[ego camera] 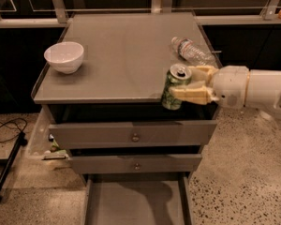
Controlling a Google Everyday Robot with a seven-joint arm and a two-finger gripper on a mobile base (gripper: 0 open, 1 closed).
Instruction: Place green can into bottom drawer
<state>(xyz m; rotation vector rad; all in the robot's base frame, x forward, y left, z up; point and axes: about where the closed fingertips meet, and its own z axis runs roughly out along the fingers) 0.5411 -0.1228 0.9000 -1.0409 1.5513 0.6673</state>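
Observation:
The green can (173,86) is upright in my gripper (187,84), held just past the front right edge of the cabinet top. The cream fingers (193,95) are shut on the can's right side. My white arm (253,88) reaches in from the right. The bottom drawer (136,203) is pulled open at the bottom of the view, a grey tray with a flat floor. The can hangs well above it, above its right part.
A white bowl (64,56) stands on the left of the grey cabinet top (122,55). A clear plastic water bottle (192,50) lies at its right edge. Two upper drawers with round knobs (135,137) are shut. A black cable (7,128) lies on the floor at left.

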